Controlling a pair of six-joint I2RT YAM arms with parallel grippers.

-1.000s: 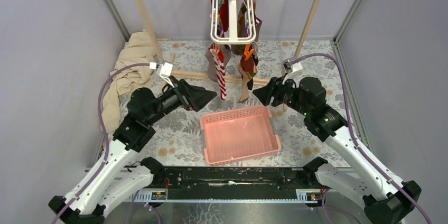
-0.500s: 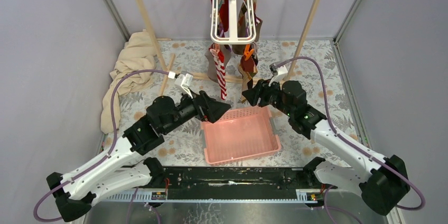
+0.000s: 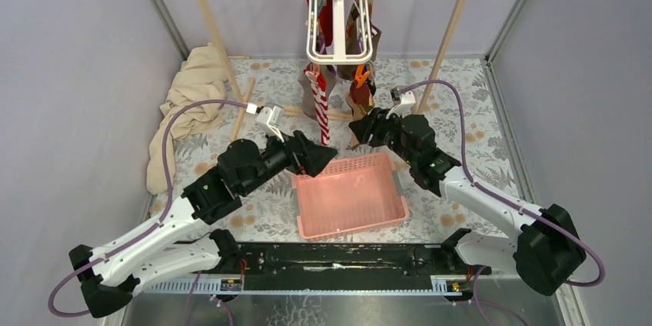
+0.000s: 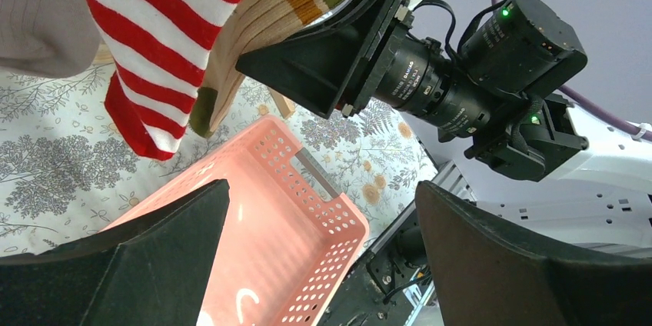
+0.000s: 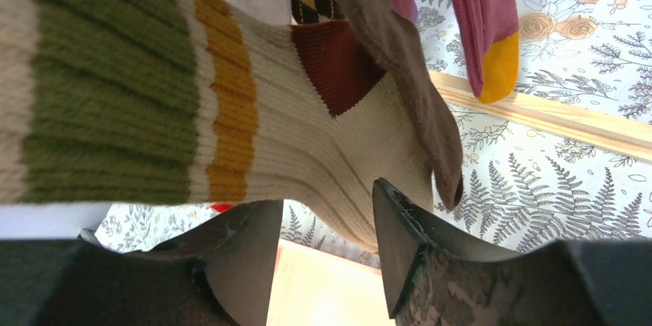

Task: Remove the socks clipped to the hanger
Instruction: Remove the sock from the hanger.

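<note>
- At 6 o'clock, the pink perforated plastic basket (image 3: pixel 346 199) holds no sock.
- Your left gripper (image 3: pixel 329 154) is spread wide.
- Your right gripper (image 3: pixel 357 128), part-spread, brackets the cream ribbed sock (image 5: pixel 307 134) without pinching it.
- At 12 o'clock, the mixed fabric socks (image 3: pixel 319 103) hang from the white plastic hanger (image 3: pixel 338 55); all remain to remove.

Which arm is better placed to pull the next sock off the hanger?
Right, probably. The right gripper has the lower end of the cream banded sock between its jaws. The left gripper is wide open, the red-white striped sock ahead of it, outside its jaws.
</note>
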